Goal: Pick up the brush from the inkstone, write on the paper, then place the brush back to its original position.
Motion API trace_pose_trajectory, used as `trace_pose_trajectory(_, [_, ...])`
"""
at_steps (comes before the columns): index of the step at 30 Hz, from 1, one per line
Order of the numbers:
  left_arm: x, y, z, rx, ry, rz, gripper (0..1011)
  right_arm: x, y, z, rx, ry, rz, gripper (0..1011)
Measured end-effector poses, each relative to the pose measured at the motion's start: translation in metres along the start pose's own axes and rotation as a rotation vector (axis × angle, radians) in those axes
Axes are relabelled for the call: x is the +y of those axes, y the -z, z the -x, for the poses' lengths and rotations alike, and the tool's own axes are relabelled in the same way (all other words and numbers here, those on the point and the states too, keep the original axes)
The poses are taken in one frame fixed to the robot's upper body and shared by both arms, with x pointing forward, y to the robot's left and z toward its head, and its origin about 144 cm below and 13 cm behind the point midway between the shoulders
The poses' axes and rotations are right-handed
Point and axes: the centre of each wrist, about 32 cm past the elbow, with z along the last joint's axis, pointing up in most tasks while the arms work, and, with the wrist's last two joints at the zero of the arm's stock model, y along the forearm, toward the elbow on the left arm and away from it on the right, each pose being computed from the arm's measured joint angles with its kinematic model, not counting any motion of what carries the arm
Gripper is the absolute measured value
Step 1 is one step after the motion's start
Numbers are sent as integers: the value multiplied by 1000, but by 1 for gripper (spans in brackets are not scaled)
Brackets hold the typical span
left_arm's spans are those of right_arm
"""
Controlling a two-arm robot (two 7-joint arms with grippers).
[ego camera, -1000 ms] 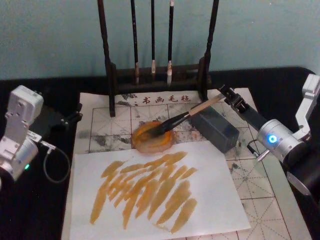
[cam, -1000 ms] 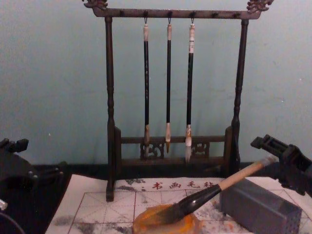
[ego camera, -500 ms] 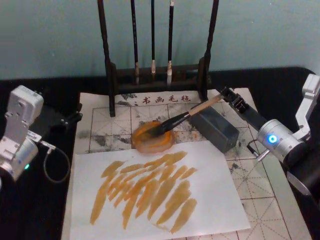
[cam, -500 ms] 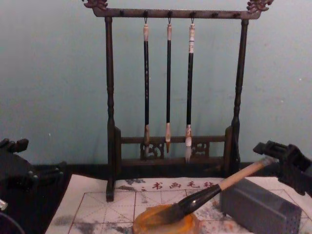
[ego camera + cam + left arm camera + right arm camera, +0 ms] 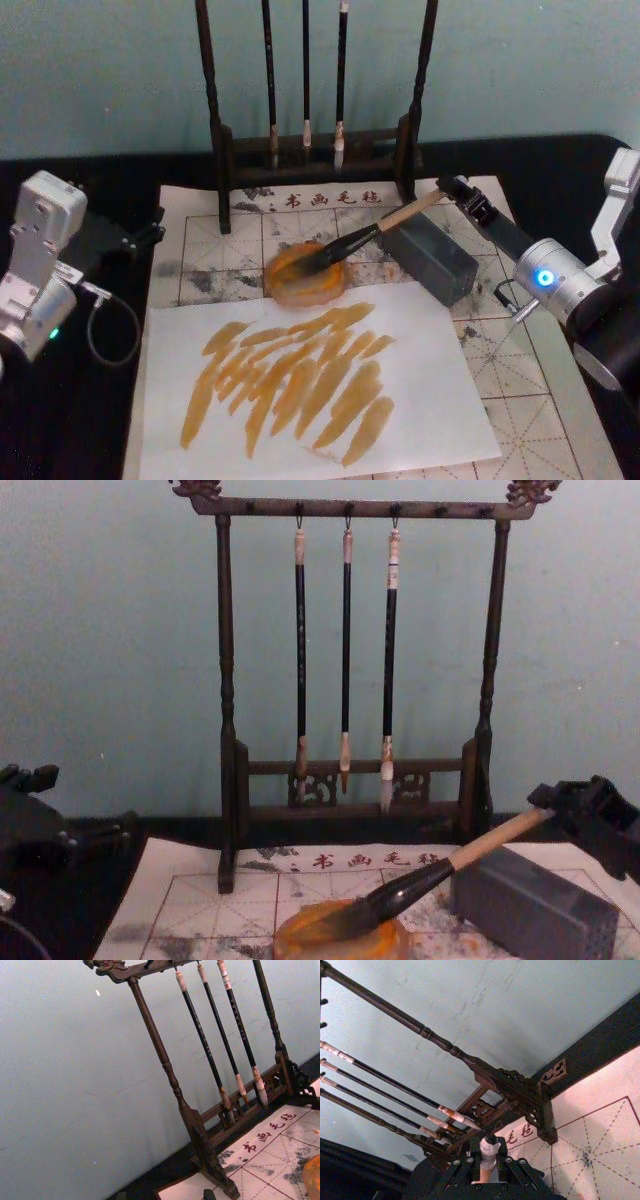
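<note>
Brush [image 5: 372,231] lies aslant, bristles in inkstone [image 5: 310,292] at centre, handle propped on the grey block [image 5: 432,262] top edge, pointing to 2 o'clock. Right gripper [image 5: 452,192] sits at the end cap; it grips the handle. Left gripper [image 5: 150,230] is parked at 9 o'clock, off the paper [image 5: 515,390] edge; it is open and empty. Brush rack [image 5: 315,158] bounds 12 o'clock.

A plain teal wall [image 5: 110,630] (faintly scuffed) backs the black tabletop [image 5: 60,430].
</note>
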Motion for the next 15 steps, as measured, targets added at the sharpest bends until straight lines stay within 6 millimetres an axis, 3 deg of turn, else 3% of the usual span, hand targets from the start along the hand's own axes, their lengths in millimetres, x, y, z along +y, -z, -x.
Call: trace_pose_trajectory(15, [0, 0, 0, 0, 0, 0, 1001, 0, 0, 0, 0, 1, 0, 200])
